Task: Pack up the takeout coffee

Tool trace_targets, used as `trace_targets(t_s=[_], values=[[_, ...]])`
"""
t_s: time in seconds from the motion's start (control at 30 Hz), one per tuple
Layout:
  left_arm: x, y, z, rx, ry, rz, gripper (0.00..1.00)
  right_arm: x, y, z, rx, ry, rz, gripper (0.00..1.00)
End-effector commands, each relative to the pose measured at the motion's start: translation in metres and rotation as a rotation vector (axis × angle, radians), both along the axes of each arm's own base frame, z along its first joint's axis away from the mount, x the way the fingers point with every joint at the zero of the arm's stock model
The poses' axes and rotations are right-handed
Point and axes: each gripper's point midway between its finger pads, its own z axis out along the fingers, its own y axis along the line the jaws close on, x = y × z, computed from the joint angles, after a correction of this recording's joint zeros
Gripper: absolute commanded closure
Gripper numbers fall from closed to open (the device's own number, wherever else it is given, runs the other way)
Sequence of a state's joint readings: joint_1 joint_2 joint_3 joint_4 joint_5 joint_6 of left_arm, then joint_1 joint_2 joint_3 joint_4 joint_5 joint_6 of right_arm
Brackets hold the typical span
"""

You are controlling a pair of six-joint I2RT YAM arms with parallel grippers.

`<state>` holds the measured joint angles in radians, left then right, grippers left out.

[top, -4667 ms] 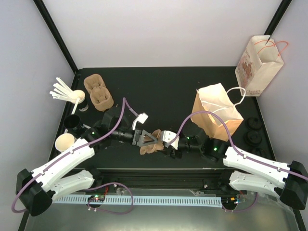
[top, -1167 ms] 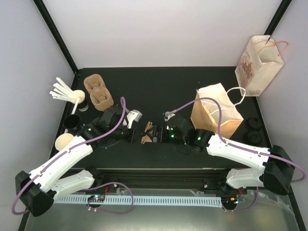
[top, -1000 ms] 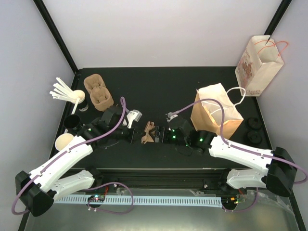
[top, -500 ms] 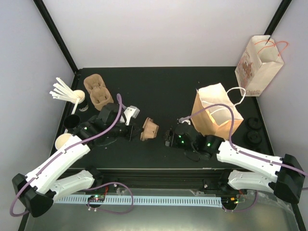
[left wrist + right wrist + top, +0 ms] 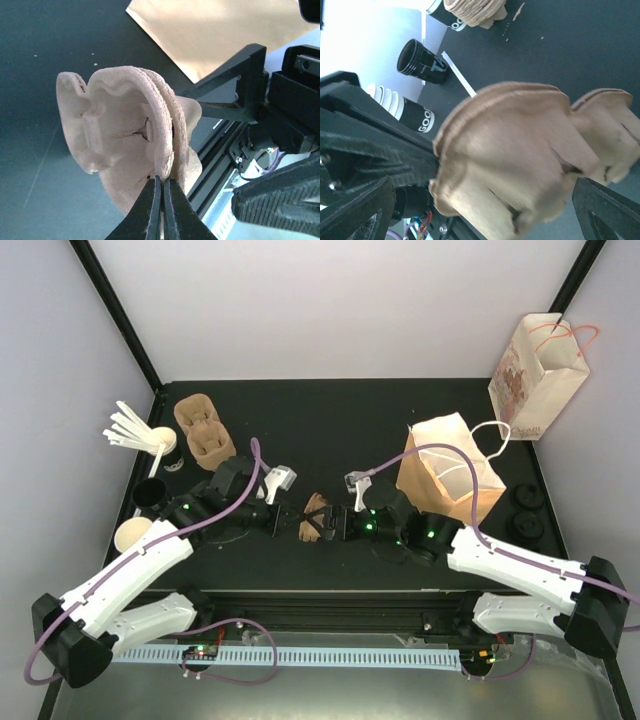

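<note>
The takeout coffee cup (image 5: 135, 535), cream inside, stands at the table's left edge, far from both grippers; the right wrist view shows its white rim (image 5: 385, 97). My left gripper (image 5: 298, 520) is shut on the rim of a brown pulp cup carrier (image 5: 316, 510) held above mid-table. In the left wrist view the fingertips (image 5: 163, 186) pinch the carrier (image 5: 125, 135) edge-on. My right gripper (image 5: 335, 523) faces it from the right, open. Its fingers (image 5: 355, 210) stand wide on either side of the blurred carrier (image 5: 520, 160).
A brown paper bag (image 5: 450, 475) stands open at the right, a patterned bag (image 5: 535, 370) behind it. Black lids (image 5: 527, 512) lie at the right edge. On the left are a carrier stack (image 5: 205, 435), white stirrers (image 5: 130, 425) and a black cup (image 5: 152, 493).
Half a second ago the right gripper had drawn back to the right, away from the carrier. It has since moved left to it again and opened wider. The left gripper keeps its hold.
</note>
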<state>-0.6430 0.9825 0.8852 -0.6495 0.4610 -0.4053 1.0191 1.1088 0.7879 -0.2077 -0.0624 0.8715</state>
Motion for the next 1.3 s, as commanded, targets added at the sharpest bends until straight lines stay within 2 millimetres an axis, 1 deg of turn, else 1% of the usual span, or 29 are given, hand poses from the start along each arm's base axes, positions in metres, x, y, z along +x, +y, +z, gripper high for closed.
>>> trace_targets(t_s=[0.0,0.1,0.2,0.3,0.37,0.47,0.6,0.73,0.9,0.97,1.07,1.17,1.27], values=[[-0.004,-0.015,0.008,-0.088,0.014,-0.056,0.98,0.004,0.014,0.014,0.026,-0.018,0.030,0.00],[-0.005,-0.017,0.003,-0.090,0.035,-0.064,0.98,0.008,0.011,0.008,0.013,-0.010,-0.003,0.00],[-0.006,-0.017,0.001,-0.096,0.039,-0.066,0.99,0.013,0.002,-0.006,-0.048,0.013,-0.060,0.01],[-0.006,-0.017,0.002,-0.100,0.035,-0.064,0.98,0.016,-0.007,-0.017,-0.105,0.028,-0.098,0.04],[-0.005,-0.018,0.003,-0.099,0.033,-0.064,0.98,0.016,-0.012,-0.024,-0.131,0.033,-0.112,0.06],[-0.005,-0.018,0.003,-0.098,0.031,-0.064,0.98,0.015,-0.023,-0.035,-0.171,0.046,-0.143,0.07],[-0.001,-0.013,0.005,-0.071,0.013,-0.040,0.98,0.012,-0.037,-0.042,-0.205,0.047,-0.166,0.07],[0.003,-0.003,0.016,-0.023,-0.026,-0.004,0.98,0.008,-0.052,-0.052,-0.235,0.047,-0.189,0.08],[0.004,0.006,0.042,-0.020,-0.092,0.029,0.98,0.003,-0.066,-0.065,-0.270,0.057,-0.204,0.08],[0.003,0.007,0.052,-0.040,-0.109,0.033,0.98,0.002,-0.068,-0.071,-0.272,0.060,-0.203,0.08],[-0.001,0.004,0.060,-0.082,-0.122,0.017,0.98,0.000,-0.065,-0.077,-0.265,0.066,-0.187,0.08],[-0.004,0.003,0.055,-0.091,-0.112,0.007,0.98,0.000,-0.058,-0.079,-0.252,0.070,-0.160,0.08],[-0.009,-0.002,0.045,-0.103,-0.070,-0.027,0.98,0.000,-0.048,-0.079,-0.233,0.067,-0.129,0.08]])
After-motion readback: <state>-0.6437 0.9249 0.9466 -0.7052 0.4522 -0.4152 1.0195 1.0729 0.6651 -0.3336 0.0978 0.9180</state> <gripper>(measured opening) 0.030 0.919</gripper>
